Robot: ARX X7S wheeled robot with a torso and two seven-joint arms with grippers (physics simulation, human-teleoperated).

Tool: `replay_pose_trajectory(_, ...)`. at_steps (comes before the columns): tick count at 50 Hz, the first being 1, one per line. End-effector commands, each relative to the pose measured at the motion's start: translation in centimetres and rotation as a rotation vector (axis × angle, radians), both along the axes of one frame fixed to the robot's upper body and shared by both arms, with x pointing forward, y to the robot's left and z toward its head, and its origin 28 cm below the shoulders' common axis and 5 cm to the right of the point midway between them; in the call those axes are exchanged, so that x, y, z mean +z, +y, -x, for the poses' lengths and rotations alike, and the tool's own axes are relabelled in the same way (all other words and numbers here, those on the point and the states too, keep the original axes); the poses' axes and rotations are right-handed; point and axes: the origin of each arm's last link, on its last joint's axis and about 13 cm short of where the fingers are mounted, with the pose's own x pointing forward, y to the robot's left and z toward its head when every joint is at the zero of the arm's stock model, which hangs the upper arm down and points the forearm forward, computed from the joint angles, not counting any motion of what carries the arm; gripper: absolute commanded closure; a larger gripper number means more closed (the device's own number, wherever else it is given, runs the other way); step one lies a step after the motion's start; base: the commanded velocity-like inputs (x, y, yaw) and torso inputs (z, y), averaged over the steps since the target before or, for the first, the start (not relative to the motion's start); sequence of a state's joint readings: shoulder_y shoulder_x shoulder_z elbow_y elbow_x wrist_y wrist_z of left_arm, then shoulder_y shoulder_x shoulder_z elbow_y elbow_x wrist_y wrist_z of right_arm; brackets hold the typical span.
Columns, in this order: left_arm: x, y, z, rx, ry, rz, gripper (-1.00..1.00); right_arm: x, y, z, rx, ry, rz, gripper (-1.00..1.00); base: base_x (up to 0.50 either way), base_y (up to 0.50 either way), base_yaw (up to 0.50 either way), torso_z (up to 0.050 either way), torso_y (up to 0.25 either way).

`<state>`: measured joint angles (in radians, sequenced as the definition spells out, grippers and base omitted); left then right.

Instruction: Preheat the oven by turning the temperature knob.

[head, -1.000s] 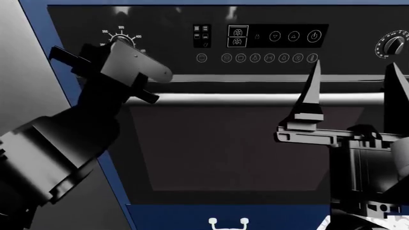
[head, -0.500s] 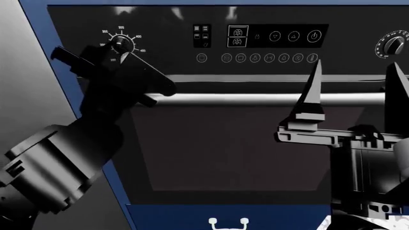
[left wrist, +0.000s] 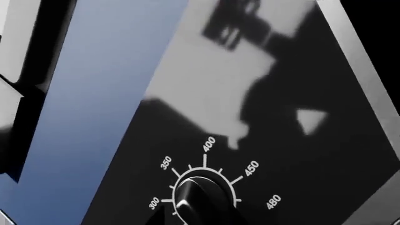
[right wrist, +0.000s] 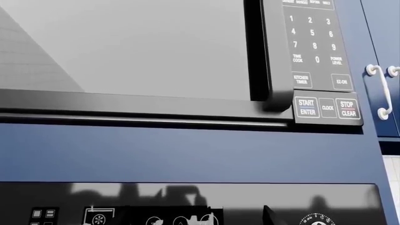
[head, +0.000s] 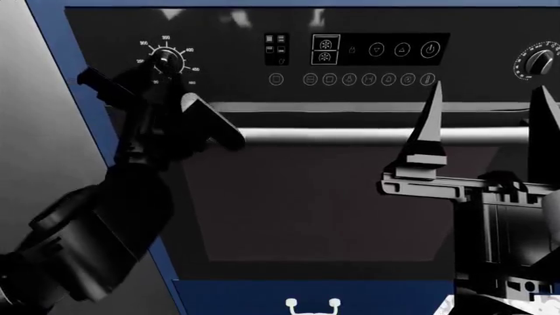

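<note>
I'm holding left pincer (head: 162, 82) by round ridged temperature knob (head: 165, 61), grip unclear | right pincer (head: 486, 111) gaping | glossy black oven (head: 350, 197).

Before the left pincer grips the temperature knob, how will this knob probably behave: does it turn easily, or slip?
The temperature knob looks small, round and glossy, so the fingers may slip on it. It probably only rotates in place on the oven panel, not pull off. Its raised ridge likely gives the left pincer better purchase.
</note>
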<state>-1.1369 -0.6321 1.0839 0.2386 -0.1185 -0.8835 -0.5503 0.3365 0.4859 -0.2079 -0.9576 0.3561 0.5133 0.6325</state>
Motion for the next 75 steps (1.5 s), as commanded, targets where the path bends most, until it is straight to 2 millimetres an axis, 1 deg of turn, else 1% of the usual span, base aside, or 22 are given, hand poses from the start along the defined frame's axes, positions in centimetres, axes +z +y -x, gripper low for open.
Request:
replay_pose_trajectory(1,1.7,1.0,-2.8,0.019,0.035,-0.118,1.0,0.1,0.1,0.1,0.004,-0.006,-0.002,-1.0,0.02,-0.01,-0.02,0.01,0.0)
replay_pose_trajectory(8,1.7,1.2,-2.9,0.02,0.032,-0.142,1.0,0.1,0.1,0.0,0.003,-0.004,-0.003,-1.0,0.02,-0.01,-0.02,0.001,0.0)
replay_pose_trajectory(10,1.6,1.3,-3.0,0.027,0.018,-0.178,1.0,0.0,0.1,0.0,0.004,-0.002,-0.002,-1.0,0.02,0.0,-0.02,0.005,0.0)
replay_pose_trajectory(18,1.5,1.4,-3.1,0.027,0.007,-0.227,1.0,0.0,0.1,0.0,0.003,-0.002,-0.003,-1.0,0.02,-0.01,-0.02,0.003,0.0)
replay_pose_trajectory(44,1.5,1.7,-3.2,0.024,-0.003,-0.325,1.0,0.0,0.1,0.1,0.008,-0.001,-0.007,-1.0,0.02,0.0,-0.02,0.004,0.0)
replay_pose_trajectory(48,1.6,1.7,-3.3,0.02,0.031,-0.269,1.0,0.1,0.1,0.1,0.008,0.0,-0.007,-1.0,0.02,-0.01,-0.02,0.005,0.0)
replay_pose_trajectory(49,1.7,1.6,-3.2,0.006,0.092,-0.178,1.0,0.0,0.1,0.1,0.007,0.0,-0.007,-1.0,0.02,-0.01,-0.02,0.0,0.0)
replay_pose_trajectory(50,1.9,1.8,-3.3,0.016,0.062,-0.217,1.0,0.0,0.1,0.1,0.008,0.001,-0.008,-1.0,0.02,0.0,-0.02,0.01,0.0)
replay_pose_trajectory(53,2.1,1.9,-3.4,0.015,0.068,-0.192,1.0,0.0,0.1,0.1,0.008,0.001,-0.007,-1.0,0.02,0.0,-0.02,0.003,0.0)
replay_pose_trajectory(54,2.3,1.9,-3.4,0.007,0.093,-0.138,1.0,0.0,0.1,0.1,0.008,0.002,-0.007,-1.0,0.02,-0.01,-0.02,0.011,0.0)
replay_pose_trajectory(55,2.4,1.9,-3.4,0.008,0.084,-0.142,1.0,0.0,0.1,0.1,0.008,0.001,-0.007,-1.0,0.03,0.0,-0.02,0.0,0.0)
replay_pose_trajectory(56,2.6,1.9,-3.5,0.002,0.106,-0.091,1.0,0.0,0.1,0.1,0.007,0.001,-0.007,-1.0,0.02,-0.01,-0.02,0.011,0.0)
replay_pose_trajectory(59,3.2,2.1,-3.6,0.008,0.095,-0.075,1.0,0.0,0.1,0.1,0.007,0.001,-0.008,-1.0,0.03,0.0,-0.02,0.004,0.0)
replay_pose_trajectory(65,3.7,2.2,-3.6,0.013,0.094,-0.039,1.0,0.0,0.1,0.1,0.008,0.001,-0.008,-1.0,0.03,-0.01,-0.02,0.006,0.0)
replay_pose_trajectory(68,4.0,2.1,-3.7,-0.003,0.149,0.094,1.0,0.0,0.1,0.1,0.008,0.001,-0.008,-1.0,0.03,-0.01,-0.02,0.008,0.0)
replay_pose_trajectory(72,4.5,2.1,-3.8,-0.008,0.158,0.135,1.0,0.0,0.1,0.0,0.008,0.003,-0.008,-1.0,0.03,-0.01,-0.03,0.006,0.0)
replay_pose_trajectory(75,4.5,2.1,-3.9,-0.004,0.149,0.126,1.0,0.0,0.1,0.0,0.009,0.004,-0.006,-1.0,0.03,-0.01,-0.03,0.007,0.0)
